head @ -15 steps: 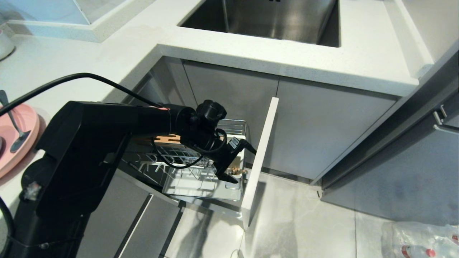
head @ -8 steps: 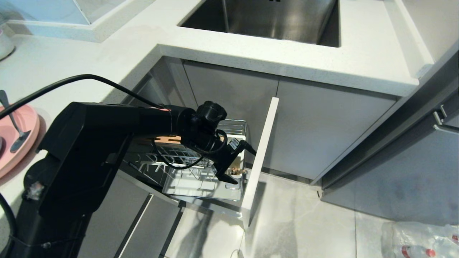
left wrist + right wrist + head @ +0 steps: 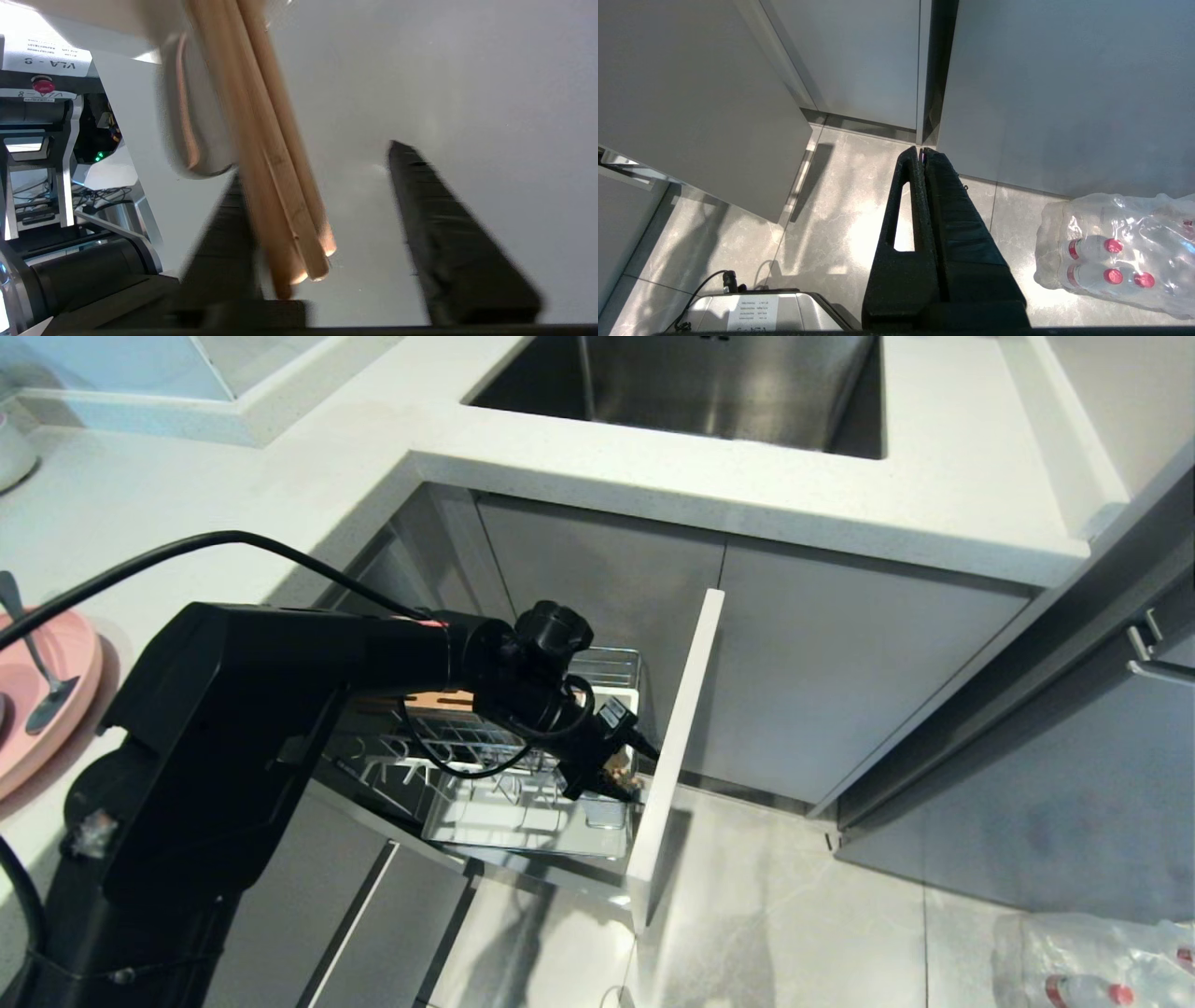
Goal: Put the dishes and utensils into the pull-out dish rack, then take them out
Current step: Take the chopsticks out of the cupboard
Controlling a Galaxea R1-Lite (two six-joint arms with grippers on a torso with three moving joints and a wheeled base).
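Kitchen cabinet front, left gripper [image 3: 611,784] reaching down into pull-out dish rack [image 3: 523,812], fingers half-closed around chopsticks [image 3: 275,186], not clamped.

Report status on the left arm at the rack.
Left gripper down at pull-out dish rack, fingers either side of chopsticks, gap still showing. Right gripper shut, parked over floor. Nothing in the way.

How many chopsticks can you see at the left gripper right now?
2, possibly a third. The chopsticks lie side by side between the left gripper fingers, against one finger and clear of the other. Their tips overlap, so the exact number is uncertain, and their far ends are hidden by the pull-out dish rack's white cup.
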